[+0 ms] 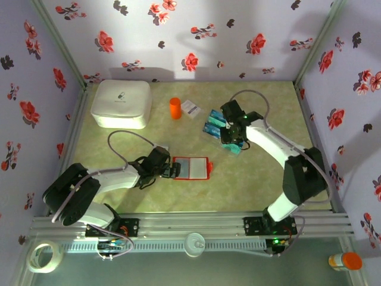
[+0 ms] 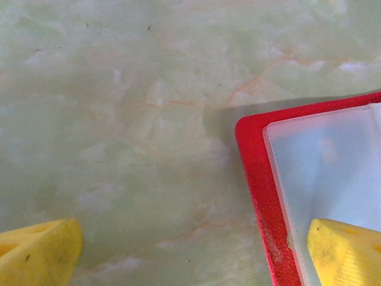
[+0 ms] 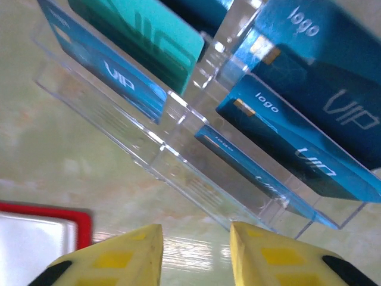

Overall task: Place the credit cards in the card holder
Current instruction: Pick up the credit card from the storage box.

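The cards [image 3: 297,155] look thin, stiff and slick, standing in a rack [image 3: 172,167] at the wallet's [image 1: 191,168] 1 o'clock, so pinch one's exposed top edge. The right gripper [image 3: 196,256] is narrow and empty; the left gripper [image 2: 190,256] is wide.

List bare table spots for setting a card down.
Free: table between the red card holder and right arm; far-right corner behind that arm. Crowded: back centre, where orange cylinder, white paper card and clear card rack bunch together.

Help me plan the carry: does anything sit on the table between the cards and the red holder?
Nothing visible does. Bare table runs from the credit cards, standing in a clear rack, to the open card holder.
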Available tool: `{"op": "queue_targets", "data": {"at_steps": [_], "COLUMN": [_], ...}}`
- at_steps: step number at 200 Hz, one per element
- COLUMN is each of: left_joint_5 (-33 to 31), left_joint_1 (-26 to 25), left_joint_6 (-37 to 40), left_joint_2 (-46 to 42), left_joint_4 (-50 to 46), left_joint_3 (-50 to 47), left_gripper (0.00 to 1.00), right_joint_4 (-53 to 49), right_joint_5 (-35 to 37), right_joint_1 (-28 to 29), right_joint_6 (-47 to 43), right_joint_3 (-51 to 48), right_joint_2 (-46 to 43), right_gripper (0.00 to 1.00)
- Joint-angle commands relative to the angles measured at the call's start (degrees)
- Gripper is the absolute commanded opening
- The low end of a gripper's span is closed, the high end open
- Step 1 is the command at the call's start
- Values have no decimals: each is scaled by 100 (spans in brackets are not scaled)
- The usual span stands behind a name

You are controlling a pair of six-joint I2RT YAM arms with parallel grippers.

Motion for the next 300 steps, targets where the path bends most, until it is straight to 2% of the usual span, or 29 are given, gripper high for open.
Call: {"op": "queue_targets", "data": {"at_steps": [1,85,148,206,272,300], "left_joint_5": [72,72,75,72,72,72], "left_joint_1": [28,28,23,27,25,25], "left_joint_6": [-19,-20,-10,-20,-20,-28], "left_joint_2": [192,182,174,174,148,140], "left_joint_4": [-4,11,22,47,56,47], "left_joint_3": [-31,-38,-44,-64,-91,-97], "left_gripper": [99,99,99,99,99,99], "right_joint_4": [-587,-742,-738,-744,-937,-1034], "right_joint_5": [308,748,949,831,731,775], "right_joint_1": [-2,21,165,249,308,362], "right_joint_6": [-575,-871,-923,-984,-1298,-1397], "right_joint_3": [320,622,663,636,811,944], "right_joint_2": [340,991,1330,1280,978,885], "right_gripper": [30,27,29,14,8,2]}}
